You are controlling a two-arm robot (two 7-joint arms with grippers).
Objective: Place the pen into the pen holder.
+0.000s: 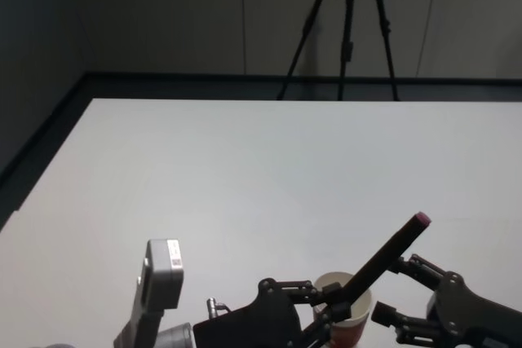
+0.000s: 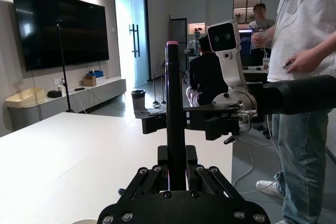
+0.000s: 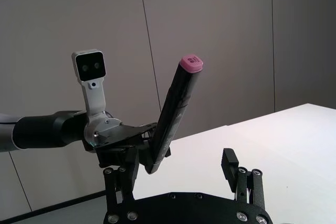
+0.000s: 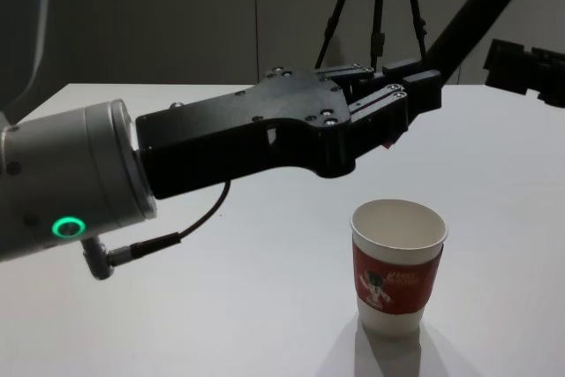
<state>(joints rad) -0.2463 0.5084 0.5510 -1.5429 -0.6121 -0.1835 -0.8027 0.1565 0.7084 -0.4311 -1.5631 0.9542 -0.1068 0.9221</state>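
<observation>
The left gripper (image 1: 330,309) pinches the pen (image 1: 387,252) near its lower end. The dark barrel slants up and away from the fingers toward the right gripper (image 1: 400,291), with the pink cap at the top. In the chest view the left gripper (image 4: 415,87) hangs above the cup (image 4: 397,271), with clear air between them. The pen (image 4: 481,11) is cut off by the top edge there, and the fingers hide most of its lower tip.

From the head view the cup (image 1: 352,332) sits just under and behind the left fingertips. The gripper covers part of its rim and the frame edge cuts off its base, so the sleeve is a red patch with nothing readable on it. The chest view shows it upright on the table (image 4: 265,306), mouth open, with the cartoon figure facing the camera.

The right gripper (image 3: 178,177) has its fingers spread and holds nothing. It is beside the pen's upper half, not touching it. In the chest view the right gripper (image 4: 530,68) is cut off at the edge. In the left wrist view the pen (image 2: 175,119) stands straight up between the left fingers (image 2: 152,179).
</observation>
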